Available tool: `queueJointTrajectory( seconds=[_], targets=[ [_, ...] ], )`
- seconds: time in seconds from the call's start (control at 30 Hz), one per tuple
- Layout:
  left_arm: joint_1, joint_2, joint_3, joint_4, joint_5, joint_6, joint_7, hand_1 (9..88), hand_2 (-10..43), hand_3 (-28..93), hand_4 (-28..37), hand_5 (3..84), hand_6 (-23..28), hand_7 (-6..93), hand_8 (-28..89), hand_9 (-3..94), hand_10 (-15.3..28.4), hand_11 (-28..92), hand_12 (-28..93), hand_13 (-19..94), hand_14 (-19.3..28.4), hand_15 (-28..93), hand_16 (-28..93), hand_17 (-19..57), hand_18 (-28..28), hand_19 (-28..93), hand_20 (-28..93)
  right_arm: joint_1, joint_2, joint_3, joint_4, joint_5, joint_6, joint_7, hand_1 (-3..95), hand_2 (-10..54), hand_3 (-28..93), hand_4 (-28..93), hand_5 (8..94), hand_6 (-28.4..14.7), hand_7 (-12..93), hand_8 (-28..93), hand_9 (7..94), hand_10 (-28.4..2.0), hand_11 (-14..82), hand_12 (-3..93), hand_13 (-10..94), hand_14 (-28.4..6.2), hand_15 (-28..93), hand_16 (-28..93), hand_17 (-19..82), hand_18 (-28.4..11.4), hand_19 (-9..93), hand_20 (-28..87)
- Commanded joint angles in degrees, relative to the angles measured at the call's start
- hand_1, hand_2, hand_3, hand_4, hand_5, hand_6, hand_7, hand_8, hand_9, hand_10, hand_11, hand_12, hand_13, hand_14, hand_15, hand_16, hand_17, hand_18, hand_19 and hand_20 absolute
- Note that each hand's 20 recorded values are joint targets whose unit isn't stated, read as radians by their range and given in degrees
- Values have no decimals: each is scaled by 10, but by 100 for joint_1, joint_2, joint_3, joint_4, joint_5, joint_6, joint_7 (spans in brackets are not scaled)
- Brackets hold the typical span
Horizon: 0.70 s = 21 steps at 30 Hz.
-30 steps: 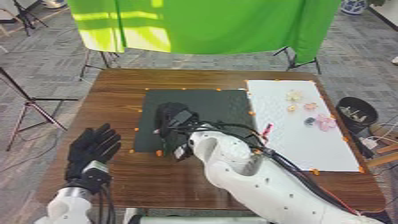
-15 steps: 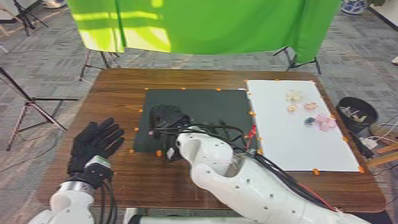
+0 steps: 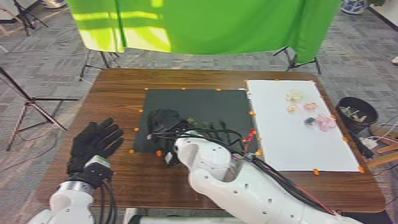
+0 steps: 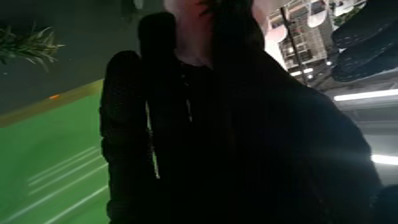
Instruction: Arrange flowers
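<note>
Landmark: black mat (image 3: 191,100) on the brown surface (image 3: 115,185), orange markers (image 3: 160,153) along its edges.

Right hand (image 3: 165,121): over the left part of the mat; its arm crosses the mat's near edge. Right wrist view: a pink thing (image 4: 191,30) beside the glove, partly hidden by it. Whether the hand is grasping it or released: cannot tell.

Left hand (image 3: 96,142): left of the mat, well apart from it. Released, fingers straight and spread, nothing grasped.

Flowers: on the white board (image 3: 280,152), which lies along the mat's right edge. All are to the right of the mat: pale yellow bloom (image 3: 295,95) farthest from the robot, two peach ones (small bloom (image 3: 291,108); larger bloom (image 3: 310,106)) nearer, then a dark bluish bloom (image 3: 309,121) and a pink bloom (image 3: 326,122) beside it.

Greenery: spiky green sprig (image 4: 27,46) against the mat, right wrist view.

Surroundings: dark bin (image 3: 358,112) right of the mat, past the board; green cloth (image 3: 204,25) beyond the mat's far side.
</note>
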Motion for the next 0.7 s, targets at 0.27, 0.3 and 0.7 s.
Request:
queueJointTrajectory(
  seconds=[0.27, 0.3, 0.7],
  targets=[
    [81, -6, -70, -32, -88, 327, 44, 327, 141, 710, -282, 445, 117, 199, -98, 390, 176, 347, 111, 279, 187, 508, -112, -61, 170, 443, 98, -19, 22, 23, -162, 20, -252, 129, 566, -95, 827, -283, 649, 20, 188, -134, 652, -111, 89, 129, 630, -86, 190, 245, 311, -163, 705, 246],
    [66, -3, -64, -29, -93, 350, 46, 327, 139, 712, -282, 437, 117, 201, -98, 386, 175, 348, 112, 279, 187, 508, -112, -61, 170, 443, 98, -7, 36, -6, -157, 54, -180, 130, 558, -95, 833, -283, 643, 18, 189, -135, 647, -113, 88, 128, 623, -89, 200, 221, 308, -165, 702, 243],
    [293, -52, -205, -141, -190, 245, 224, 315, 138, 707, -282, 405, 118, 206, -104, 357, 173, 360, 105, 268, 187, 514, -116, -61, 170, 446, 93, -358, 366, 403, -774, 346, -92, 285, 467, -95, 831, -283, 594, -12, 178, -130, 593, -137, 85, 128, 570, -111, 207, 197, 289, -169, 669, 216]
  ],
)
